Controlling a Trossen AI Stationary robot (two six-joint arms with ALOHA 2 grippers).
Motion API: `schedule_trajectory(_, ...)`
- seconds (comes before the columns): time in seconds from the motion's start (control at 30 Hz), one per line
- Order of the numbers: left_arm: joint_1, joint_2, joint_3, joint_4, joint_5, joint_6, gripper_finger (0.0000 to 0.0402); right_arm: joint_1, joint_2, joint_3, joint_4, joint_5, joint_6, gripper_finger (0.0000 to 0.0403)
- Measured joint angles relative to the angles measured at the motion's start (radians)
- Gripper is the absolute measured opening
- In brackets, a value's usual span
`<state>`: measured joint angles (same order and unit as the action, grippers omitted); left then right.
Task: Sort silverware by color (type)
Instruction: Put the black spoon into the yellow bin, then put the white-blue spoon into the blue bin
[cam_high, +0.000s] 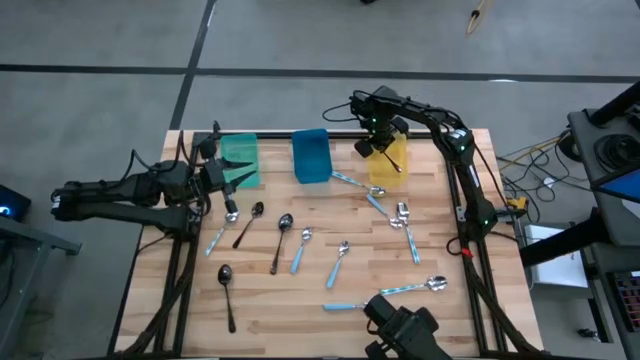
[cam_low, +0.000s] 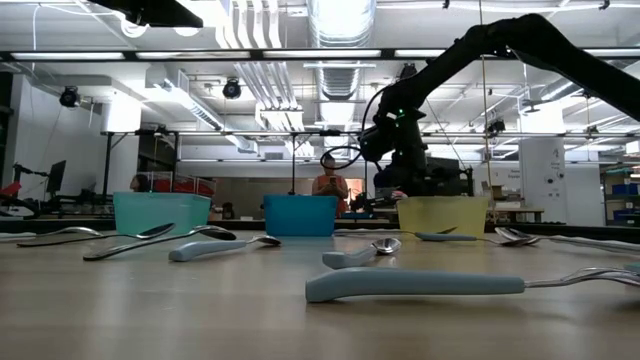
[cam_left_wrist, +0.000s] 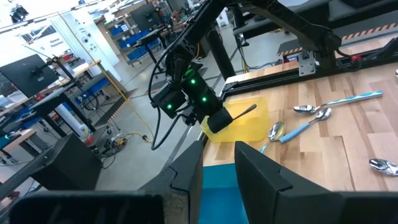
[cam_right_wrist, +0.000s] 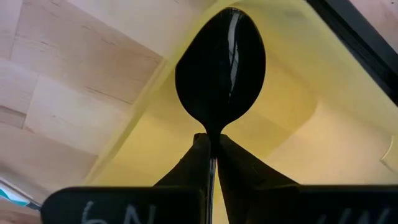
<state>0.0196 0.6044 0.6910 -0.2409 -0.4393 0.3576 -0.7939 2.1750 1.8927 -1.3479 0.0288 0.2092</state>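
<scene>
Right gripper (cam_right_wrist: 211, 146) is pinching a glossy black spoon (cam_right_wrist: 221, 68) by its neck over the translucent yellow bin (cam_high: 392, 152) — left gripper (cam_high: 238, 177), apparently parted and empty, is hovering by the teal bin (cam_high: 240, 150), blue-handled spoons (cam_high: 336, 268) scattered on the slatted wood table (cam_high: 480, 250).

My work table (cam_high: 460, 300), light wooden planks, carries three bins along its far edge: teal (cam_high: 240, 160), blue (cam_high: 311, 156) and yellow (cam_high: 393, 160). Scattered spoons lie nearer, dark ones (cam_high: 227, 292) mostly toward the left, blue-handled ones (cam_high: 300, 250) across the middle and right.
</scene>
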Motion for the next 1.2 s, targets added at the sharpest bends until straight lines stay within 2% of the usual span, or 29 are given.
schedule_trajectory(0.37,0.0,0.0,0.0,0.0,0.0,0.0,0.0075,0.002,0.0,0.0,0.0,-0.002,0.0,0.0016)
schedule_trajectory(0.8,0.0,0.0,0.0,0.0,0.0,-0.009,0.0075,0.002,-0.008,-0.001,-0.012,-0.002,-0.001,0.0069)
schedule_trajectory(1.0,0.0,0.0,0.0,0.0,0.0,-0.055,0.0075,0.008,-0.074,-0.001,-0.045,-0.002,-0.002,0.0081)
schedule_trajectory(1.2,0.0,0.003,0.0,-0.004,0.001,-0.154,0.0075,0.055,-0.188,-0.001,-0.023,-0.001,-0.047,0.0076)
